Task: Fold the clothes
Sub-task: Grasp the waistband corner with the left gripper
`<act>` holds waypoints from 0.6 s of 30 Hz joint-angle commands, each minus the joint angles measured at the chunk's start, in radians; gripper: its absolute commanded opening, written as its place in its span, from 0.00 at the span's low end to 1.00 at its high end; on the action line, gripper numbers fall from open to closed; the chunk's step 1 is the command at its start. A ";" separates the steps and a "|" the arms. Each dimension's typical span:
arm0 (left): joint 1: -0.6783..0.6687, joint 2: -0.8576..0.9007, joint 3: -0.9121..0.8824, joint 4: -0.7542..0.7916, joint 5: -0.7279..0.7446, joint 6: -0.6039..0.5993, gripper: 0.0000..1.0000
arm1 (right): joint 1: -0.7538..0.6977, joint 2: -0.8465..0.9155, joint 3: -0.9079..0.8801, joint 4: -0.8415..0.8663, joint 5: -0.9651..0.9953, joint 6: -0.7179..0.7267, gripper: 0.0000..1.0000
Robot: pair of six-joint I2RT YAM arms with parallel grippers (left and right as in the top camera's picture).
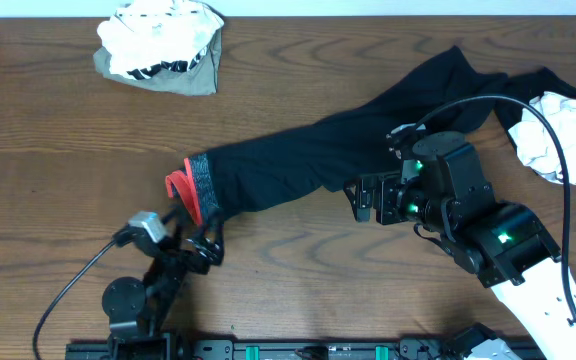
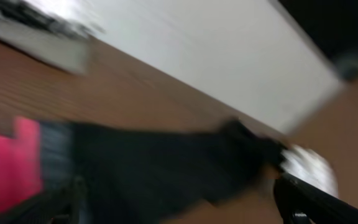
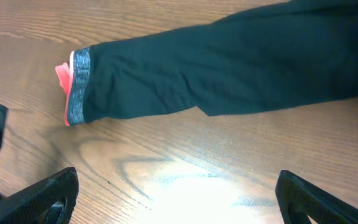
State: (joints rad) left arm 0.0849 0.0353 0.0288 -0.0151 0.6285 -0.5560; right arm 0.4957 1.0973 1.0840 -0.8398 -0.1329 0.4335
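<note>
A long black garment point(image 1: 298, 160) lies stretched across the wooden table, from the upper right down to the middle left. Its left end has a grey band point(image 1: 200, 185) and a red lining point(image 1: 178, 190). My left gripper point(image 1: 196, 245) sits just below that end; its wrist view is blurred, with fingers point(image 2: 185, 208) wide apart and the black cloth point(image 2: 154, 162) and pink edge ahead. My right gripper point(image 1: 360, 200) is open and empty over bare wood point(image 3: 176, 199), just below the garment's lower edge point(image 3: 229, 68).
A crumpled white and olive pile of clothes point(image 1: 158, 45) lies at the back left. A crumpled white garment point(image 1: 573, 135) lies at the right edge, touching the black one. Cables run from both arms.
</note>
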 commanded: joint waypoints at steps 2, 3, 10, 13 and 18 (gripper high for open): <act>0.001 0.003 -0.019 -0.033 0.243 -0.143 0.98 | -0.006 -0.009 0.009 -0.017 -0.017 0.023 0.99; 0.001 0.003 -0.014 -0.033 0.240 -0.159 0.98 | -0.006 -0.009 0.009 -0.018 -0.017 0.023 0.99; 0.001 0.027 0.161 -0.158 0.135 -0.068 0.98 | -0.006 -0.009 0.009 -0.016 -0.016 0.034 0.99; 0.001 0.087 0.309 -0.361 0.047 0.083 0.98 | -0.006 -0.009 0.009 -0.016 -0.016 0.034 0.99; 0.001 0.253 0.557 -0.818 -0.222 0.402 0.98 | -0.006 -0.009 0.009 -0.016 -0.017 0.034 0.99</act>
State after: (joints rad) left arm 0.0841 0.2142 0.4862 -0.7334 0.6006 -0.4095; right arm 0.4957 1.0973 1.0840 -0.8532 -0.1429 0.4561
